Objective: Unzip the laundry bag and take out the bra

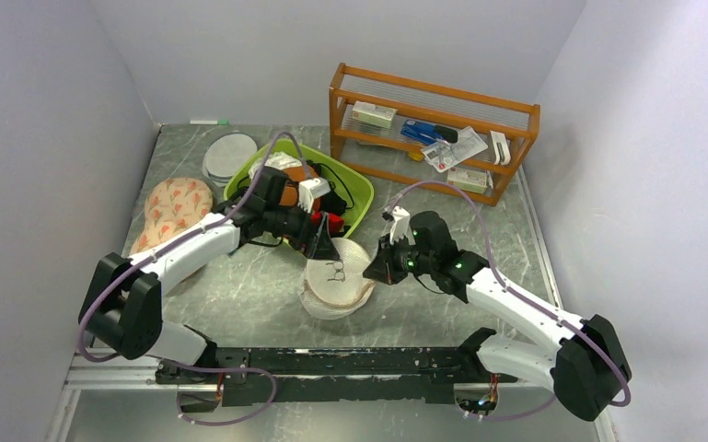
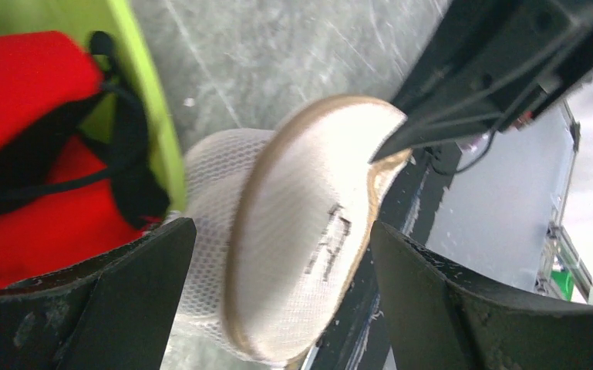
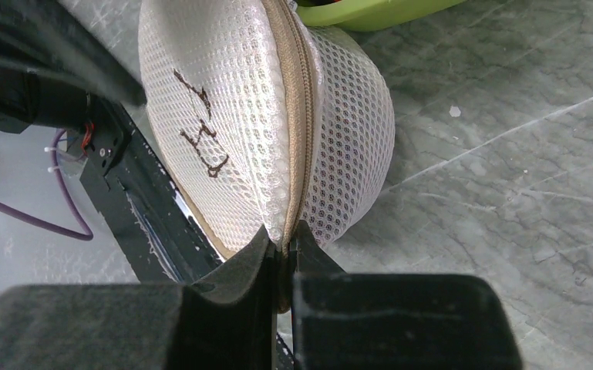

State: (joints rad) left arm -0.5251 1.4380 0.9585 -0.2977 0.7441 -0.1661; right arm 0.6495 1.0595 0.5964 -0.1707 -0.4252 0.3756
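Note:
The round white mesh laundry bag (image 1: pixel 336 282) lies on the table between my arms, cream lid with a black squiggle facing up; it also shows in the left wrist view (image 2: pixel 308 231) and right wrist view (image 3: pixel 224 116). Its tan zipper seam (image 3: pixel 297 116) looks closed. My right gripper (image 1: pixel 379 267) (image 3: pixel 284 243) is shut on the bag's zipper edge at its right side. My left gripper (image 1: pixel 320 247) (image 2: pixel 281 301) is open, its jaws wide apart over the bag's far side, holding nothing. The maroon bra is hidden.
A lime green bin (image 1: pixel 354 198) behind the bag holds a bright red garment (image 2: pixel 31 154) with black straps and an orange-brown cup (image 1: pixel 287 184). A wooden rack (image 1: pixel 433 133) stands back right. A plain round disc (image 1: pixel 230 155) and patterned pads (image 1: pixel 173 210) lie back left.

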